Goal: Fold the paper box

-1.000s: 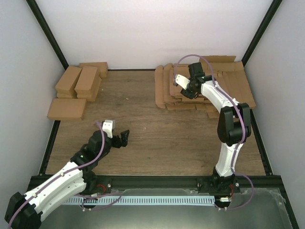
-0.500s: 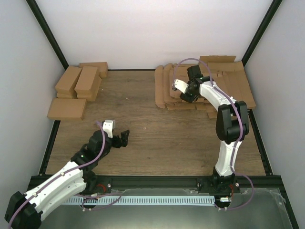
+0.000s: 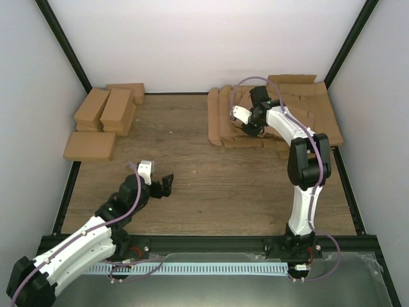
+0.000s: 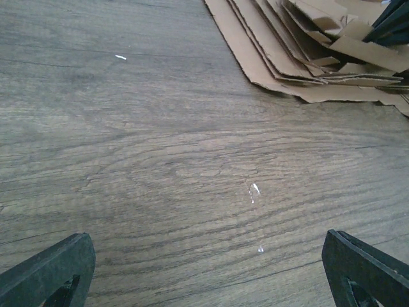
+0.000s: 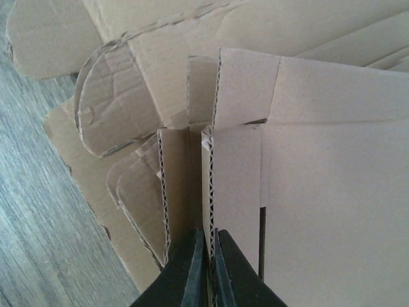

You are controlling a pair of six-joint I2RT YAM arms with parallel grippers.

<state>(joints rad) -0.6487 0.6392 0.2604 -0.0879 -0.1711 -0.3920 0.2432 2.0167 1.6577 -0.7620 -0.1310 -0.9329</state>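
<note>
The paper box (image 5: 238,185) is a flat brown corrugated sheet with flaps, lying on the cardboard pile (image 3: 225,121) at the back right. My right gripper (image 5: 209,256) is shut on one raised corrugated edge of it, which stands upright between the jaws. From above, the right gripper (image 3: 248,123) reaches onto the left part of the pile. My left gripper (image 3: 167,185) hovers wide open over bare wood at the near left, holding nothing; its fingertips (image 4: 54,268) frame the bottom corners of the left wrist view.
Narrow brown cardboard boxes (image 3: 110,109) and a flat one (image 3: 89,146) sit at the back left. More loose sheets (image 3: 313,109) spread to the right wall. The pile's near corner (image 4: 307,64) shows far ahead of the left gripper. White walls enclose the table.
My right gripper has closed on the sheet's raised edge and sunk slightly lower over the pile. The left arm has not moved.
</note>
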